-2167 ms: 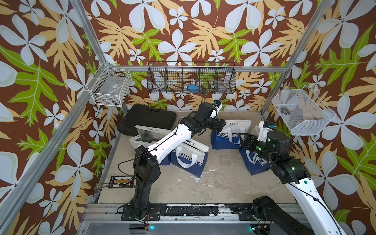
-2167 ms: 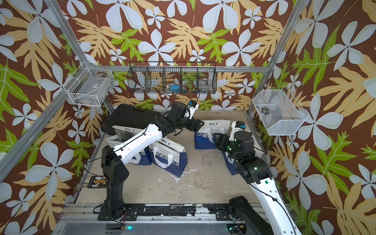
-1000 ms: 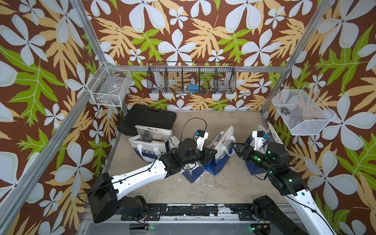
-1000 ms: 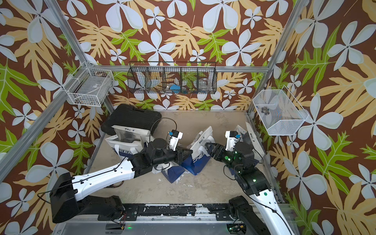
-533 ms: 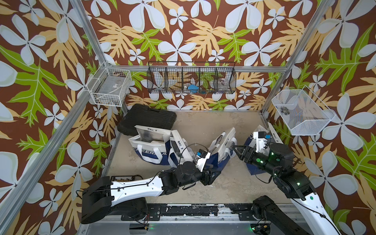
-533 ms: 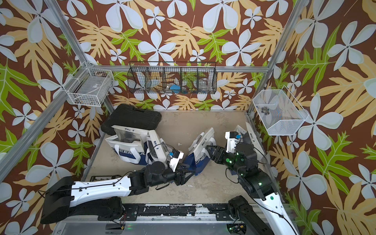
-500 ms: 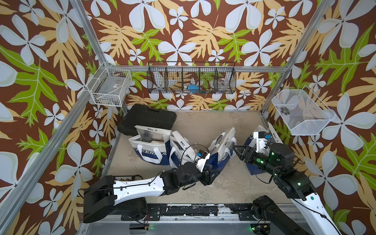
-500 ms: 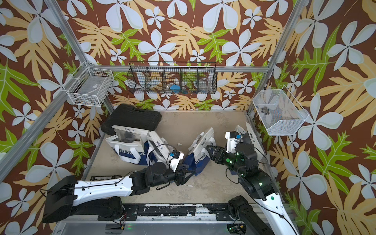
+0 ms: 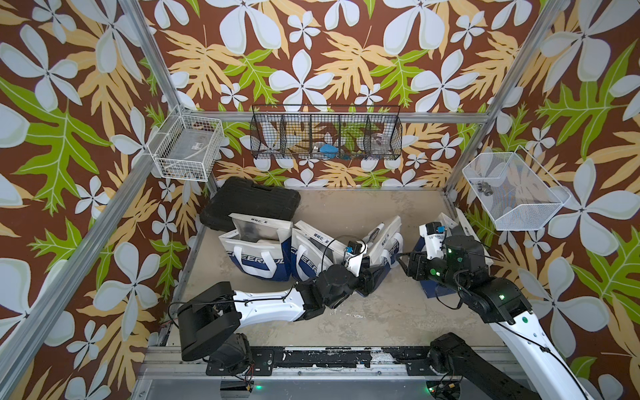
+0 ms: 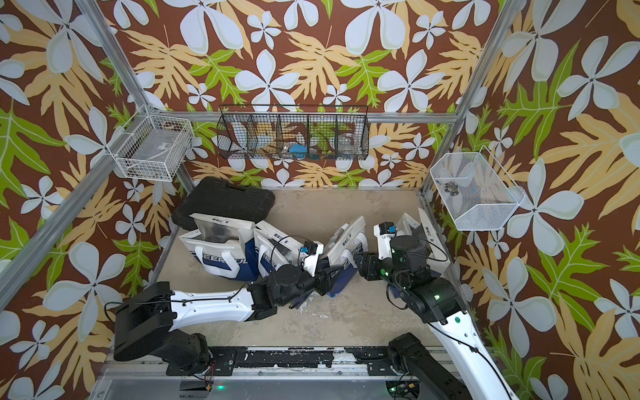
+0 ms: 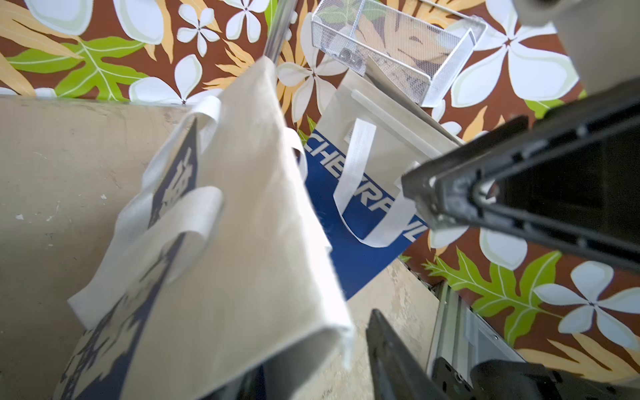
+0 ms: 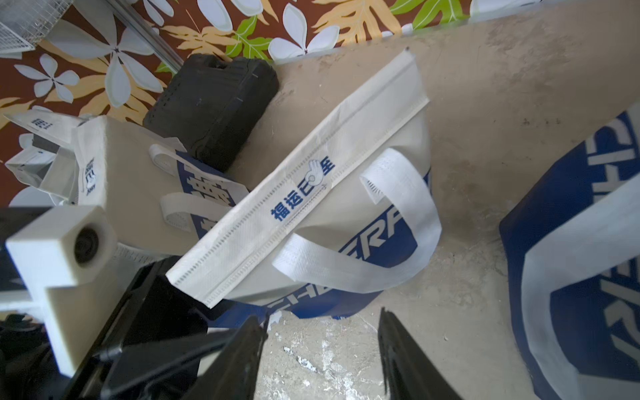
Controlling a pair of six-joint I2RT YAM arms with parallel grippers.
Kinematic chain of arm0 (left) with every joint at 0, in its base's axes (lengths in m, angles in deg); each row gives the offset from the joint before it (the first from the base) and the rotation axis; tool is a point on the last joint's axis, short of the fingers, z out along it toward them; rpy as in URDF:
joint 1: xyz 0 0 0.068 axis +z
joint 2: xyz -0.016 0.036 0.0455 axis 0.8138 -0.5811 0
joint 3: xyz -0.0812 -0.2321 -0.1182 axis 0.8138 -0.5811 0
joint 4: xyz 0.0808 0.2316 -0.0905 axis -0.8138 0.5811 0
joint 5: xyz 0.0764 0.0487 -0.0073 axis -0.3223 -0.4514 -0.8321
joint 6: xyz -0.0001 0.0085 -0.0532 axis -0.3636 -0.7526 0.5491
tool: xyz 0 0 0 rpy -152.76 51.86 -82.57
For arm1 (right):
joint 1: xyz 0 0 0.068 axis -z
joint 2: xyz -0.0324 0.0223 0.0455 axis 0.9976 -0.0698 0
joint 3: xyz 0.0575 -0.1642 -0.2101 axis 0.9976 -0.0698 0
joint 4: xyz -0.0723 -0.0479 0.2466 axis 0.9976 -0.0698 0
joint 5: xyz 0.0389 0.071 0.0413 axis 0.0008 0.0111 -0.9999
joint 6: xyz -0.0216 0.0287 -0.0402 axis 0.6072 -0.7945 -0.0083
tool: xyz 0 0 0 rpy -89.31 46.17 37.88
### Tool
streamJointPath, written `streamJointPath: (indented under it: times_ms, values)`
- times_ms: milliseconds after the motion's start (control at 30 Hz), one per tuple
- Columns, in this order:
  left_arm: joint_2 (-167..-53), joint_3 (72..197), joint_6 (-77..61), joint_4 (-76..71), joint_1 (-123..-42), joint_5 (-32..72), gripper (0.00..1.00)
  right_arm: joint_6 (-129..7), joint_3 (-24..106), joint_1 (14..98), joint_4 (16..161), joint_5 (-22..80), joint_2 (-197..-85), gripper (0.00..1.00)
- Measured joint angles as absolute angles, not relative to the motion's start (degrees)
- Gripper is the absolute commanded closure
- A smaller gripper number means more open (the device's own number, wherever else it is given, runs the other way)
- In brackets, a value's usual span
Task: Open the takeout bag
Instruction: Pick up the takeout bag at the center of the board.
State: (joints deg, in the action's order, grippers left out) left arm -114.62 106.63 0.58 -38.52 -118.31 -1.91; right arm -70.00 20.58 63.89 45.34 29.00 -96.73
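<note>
The takeout bag (image 9: 384, 239) (image 10: 346, 239) is white and blue with white handles. It leans tilted in the middle of the table, its folded white top flap (image 12: 311, 180) still pressed flat. My left gripper (image 9: 372, 277) (image 11: 322, 360) is low at the bag's near end. Its jaws stand apart around a corner of the white bag (image 11: 242, 242). One finger (image 11: 391, 356) shows clear of the fabric and the other is hidden behind it. My right gripper (image 9: 403, 261) (image 12: 322, 317) is open and empty just right of the bag, over the bare table.
Two more bags (image 9: 256, 249) (image 9: 308, 256) stand left of the middle one, the leftmost with its mouth open. Another bag (image 11: 363, 173) leans by the right wall behind my right arm. A black case (image 9: 249, 204) lies at the back left. Wire baskets (image 9: 325, 135) (image 9: 512, 194) hang on the walls.
My left arm has dropped low toward the table's front, with its gripper now at the middle bag's near end and its jaws narrowing. The right arm has moved a little toward the front too, and its gripper has turned.
</note>
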Motion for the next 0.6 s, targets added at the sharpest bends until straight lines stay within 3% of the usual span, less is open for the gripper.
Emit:
streamJointPath:
  times_ms: [300,600]
  values:
    - [-109.79,97.67,-0.16,-46.67,-118.00,1.56,1.00,-89.76,6.66,63.80,65.45,12.76,-91.40,0.42]
    - [-107.56,95.11,-0.18,-49.60,-118.39,4.21,1.00,-108.22,0.67,57.40,79.40,7.87,-87.31,0.44]
